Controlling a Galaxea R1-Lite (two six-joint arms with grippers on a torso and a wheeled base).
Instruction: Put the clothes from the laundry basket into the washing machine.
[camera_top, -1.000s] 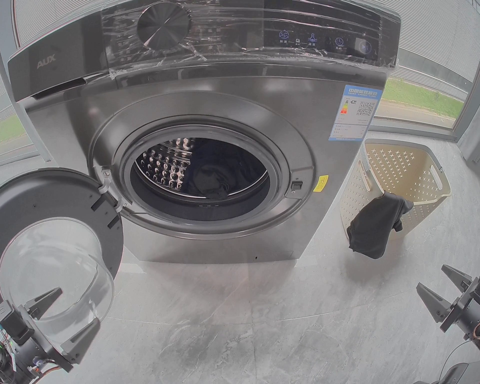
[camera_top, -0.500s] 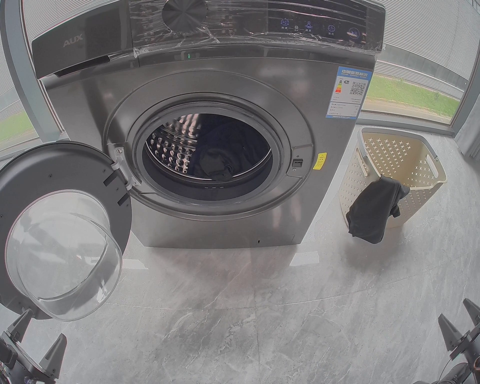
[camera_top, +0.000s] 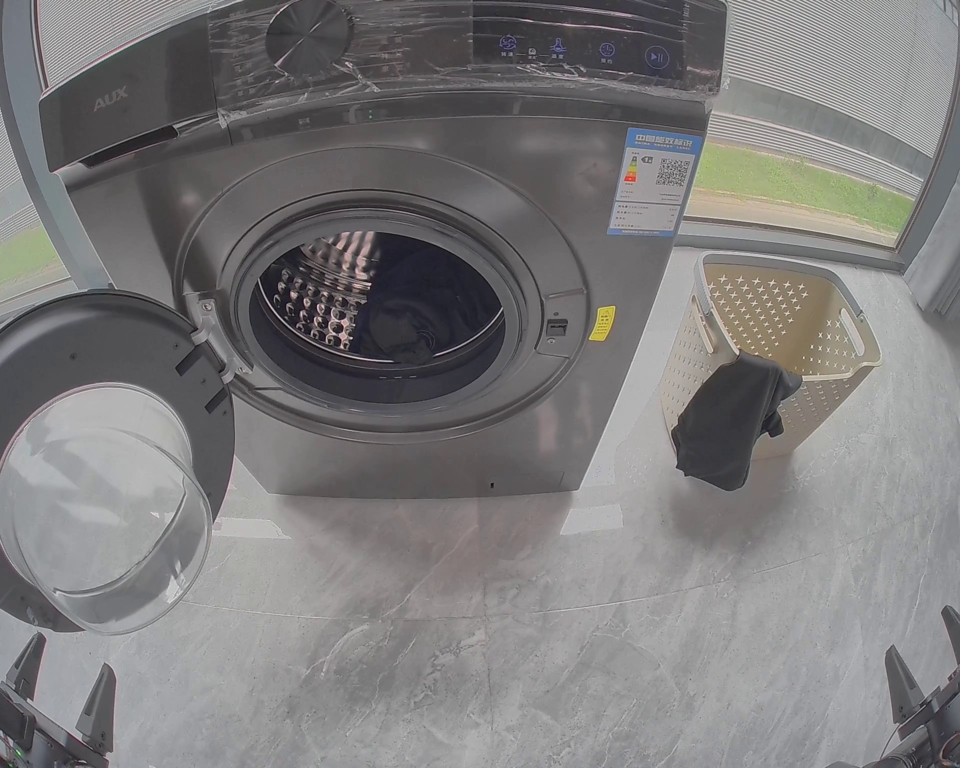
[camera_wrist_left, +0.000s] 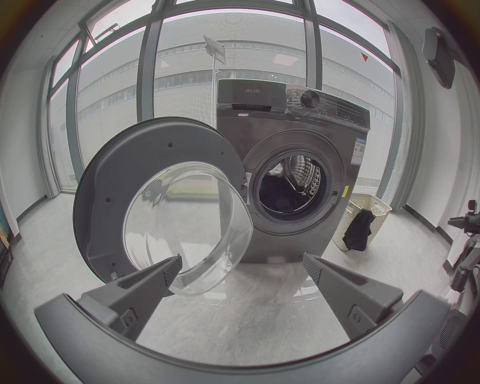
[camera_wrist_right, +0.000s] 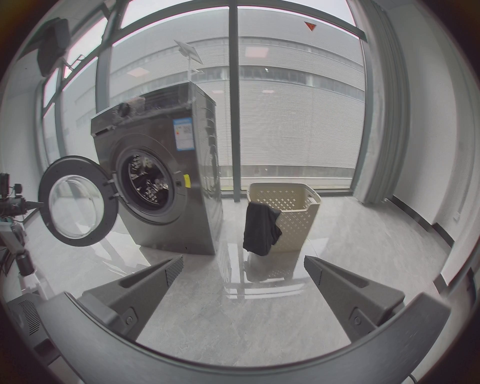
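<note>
A dark garment (camera_top: 733, 420) hung over the front rim of the laundry basket (camera_top: 775, 300) beside the open washing machine (camera_top: 400, 160), well away from the wide-open, empty left gripper (camera_wrist_left: 241, 256) and right gripper (camera_wrist_right: 242, 260); the right would probably best pinch the bunched cloth at the rim.
</note>
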